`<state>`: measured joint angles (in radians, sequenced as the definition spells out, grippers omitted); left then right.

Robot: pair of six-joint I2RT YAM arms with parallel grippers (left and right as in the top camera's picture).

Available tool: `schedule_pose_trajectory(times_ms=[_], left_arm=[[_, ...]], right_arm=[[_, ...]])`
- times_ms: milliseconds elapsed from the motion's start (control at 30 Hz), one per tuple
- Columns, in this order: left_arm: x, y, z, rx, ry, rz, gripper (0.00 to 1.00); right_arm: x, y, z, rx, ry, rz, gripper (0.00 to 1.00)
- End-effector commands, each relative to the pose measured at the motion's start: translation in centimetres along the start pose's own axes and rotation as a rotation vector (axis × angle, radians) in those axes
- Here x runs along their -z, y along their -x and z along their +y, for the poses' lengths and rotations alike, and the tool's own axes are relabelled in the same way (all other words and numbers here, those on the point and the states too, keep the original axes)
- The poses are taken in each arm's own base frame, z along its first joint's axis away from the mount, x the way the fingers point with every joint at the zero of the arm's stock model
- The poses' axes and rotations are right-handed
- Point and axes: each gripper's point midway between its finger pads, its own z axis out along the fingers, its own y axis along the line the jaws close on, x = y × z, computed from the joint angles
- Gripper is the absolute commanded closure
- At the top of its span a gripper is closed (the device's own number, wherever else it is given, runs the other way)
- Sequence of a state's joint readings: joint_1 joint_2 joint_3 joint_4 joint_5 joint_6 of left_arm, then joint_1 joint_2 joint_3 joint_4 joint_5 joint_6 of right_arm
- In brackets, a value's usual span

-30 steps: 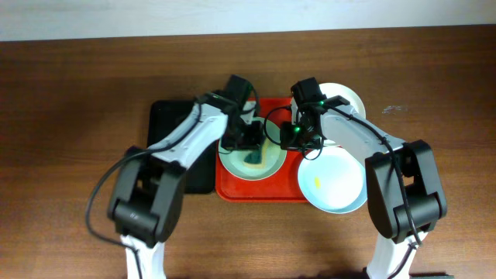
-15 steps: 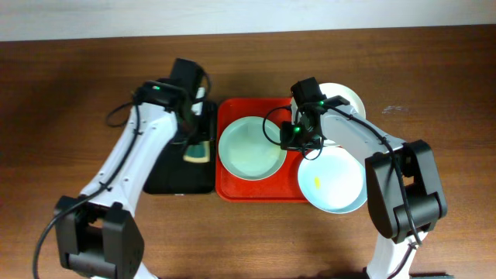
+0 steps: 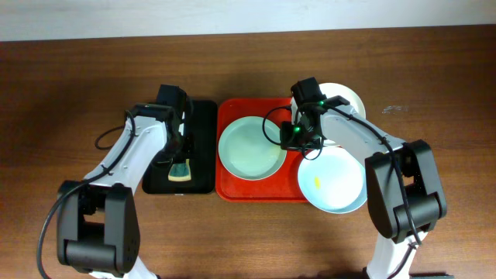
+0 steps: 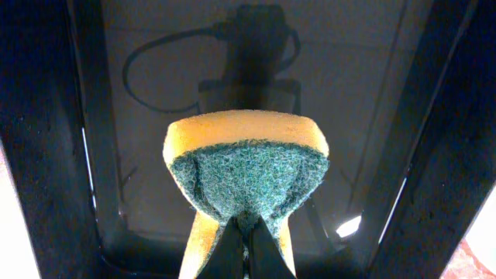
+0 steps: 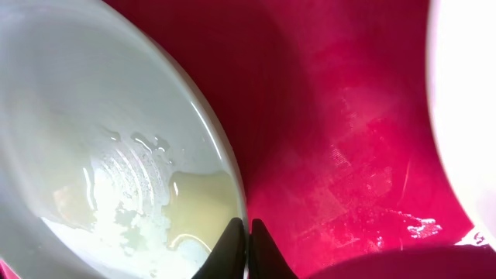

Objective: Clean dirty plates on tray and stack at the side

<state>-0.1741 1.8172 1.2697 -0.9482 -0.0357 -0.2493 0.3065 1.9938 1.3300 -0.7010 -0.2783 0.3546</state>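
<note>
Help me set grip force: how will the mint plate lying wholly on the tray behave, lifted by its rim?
Likely slippery: the mint plate carries a wet film. Probably rigid, given its crisp rim; lifted there, it may tilt.

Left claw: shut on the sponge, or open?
Shut on the sponge. In the left wrist view the left claw pinches its green face into a fold, over the black tray.

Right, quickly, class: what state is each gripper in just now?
Left gripper: closed, pinching the sponge.
Right gripper: closed on the rim of the mint plate.
</note>
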Motion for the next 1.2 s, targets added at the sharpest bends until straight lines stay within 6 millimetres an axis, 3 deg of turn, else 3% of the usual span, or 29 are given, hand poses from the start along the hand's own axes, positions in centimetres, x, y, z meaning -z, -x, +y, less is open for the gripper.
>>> schedule_pose_trajectory(times_ms=[0, 133, 233, 333, 400, 433, 467, 600, 633, 733, 767, 933, 1167], left_arm=[[-0.4, -0.2, 0.4, -0.009, 0.015, 0.006, 0.80], [1.0, 0.5, 0.2, -0.009, 0.009, -0.006, 0.70], [4.6, 2.6, 0.0, -0.002, -0.002, -0.053, 0.67], [9.7, 5.1, -0.2, 0.010, -0.028, -0.163, 0.66], [13.3, 6.5, 0.0, 0.040, -0.049, -0.252, 0.59], [16.1, 7.2, 0.5, 0.077, -0.063, -0.318, 0.52], [17.5, 7.4, 1.1, 0.099, -0.069, -0.352, 0.44], [21.4, 6.7, 4.4, 0.194, -0.071, -0.440, 0.33], [21.9, 6.3, 5.2, 0.214, -0.066, -0.445, 0.26], [22.7, 4.8, 7.9, 0.280, -0.043, -0.435, 0.23], [22.6, 4.2, 8.7, 0.299, -0.034, -0.420, 0.01], [21.8, 2.1, 10.4, 0.348, -0.007, -0.330, 0.01], [21.7, 1.8, 10.4, 0.349, -0.005, -0.318, 0.01]], right_arm=[[-0.6, -0.5, -0.6, 0.005, -0.020, 0.015, 0.79], [-0.6, -0.4, -0.6, 0.006, -0.020, 0.013, 0.71], [-0.6, -0.2, -0.5, 0.008, -0.020, 0.003, 0.66], [-0.6, -0.1, -0.6, 0.008, -0.022, 0.001, 0.67], [-0.6, 0.0, -0.5, 0.009, -0.021, -0.002, 0.71], [-0.6, 0.0, -0.5, 0.010, -0.020, -0.005, 0.72], [-0.6, 0.1, -0.5, 0.010, -0.020, -0.006, 0.73], [-0.6, 0.4, -0.4, 0.014, -0.015, -0.019, 0.84], [-0.6, 0.4, -0.4, 0.015, -0.014, -0.022, 0.84], [-0.6, 0.7, -0.4, 0.017, -0.017, -0.031, 0.82], [-0.6, 0.7, -0.4, 0.018, -0.017, -0.035, 0.83], [-0.6, 0.8, -0.4, 0.019, -0.016, -0.038, 0.84], [-0.6, 1.0, -0.3, 0.022, -0.013, -0.045, 0.91]])
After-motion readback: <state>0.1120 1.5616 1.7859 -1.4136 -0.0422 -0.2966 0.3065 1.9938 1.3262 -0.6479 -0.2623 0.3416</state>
